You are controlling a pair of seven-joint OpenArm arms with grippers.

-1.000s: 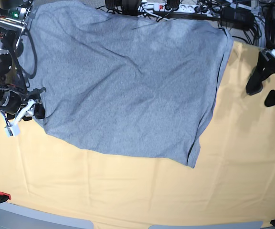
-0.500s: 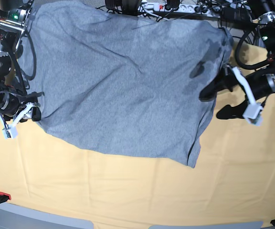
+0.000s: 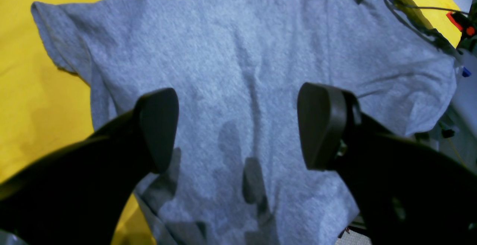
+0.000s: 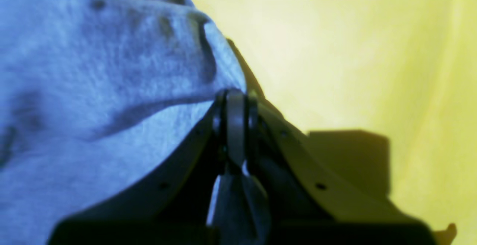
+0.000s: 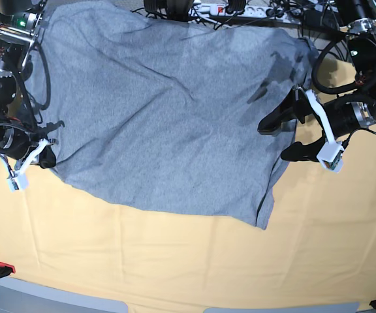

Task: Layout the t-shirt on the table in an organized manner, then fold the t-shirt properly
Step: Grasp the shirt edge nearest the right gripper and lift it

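on the far left of the base view i had the right pincer (image 5: 49, 160) pressed together on a pinch of the t-shirt (image 5: 168, 137), right at the garment's edge. in the right wrist view the gathered cloth ran up to the dark fingertips (image 4: 236, 126), with the near part of the fingers blurred.

the t-shirt lay across the middle of the bench (image 5: 175, 261), on its yellow cloth, blue-grey and loosely creased, running off the top of my base view. i found no lettering i could read on the fabric that showed; its underside was hidden from me, and so was whatever lay beneath the folds.

to the right, the left pincer (image 5: 273, 140) was spread wide over the shirt's side edge, pinching nothing. in the left wrist view its two dark fingers stood apart with grey fabric between them, their bases cut off by the frame.
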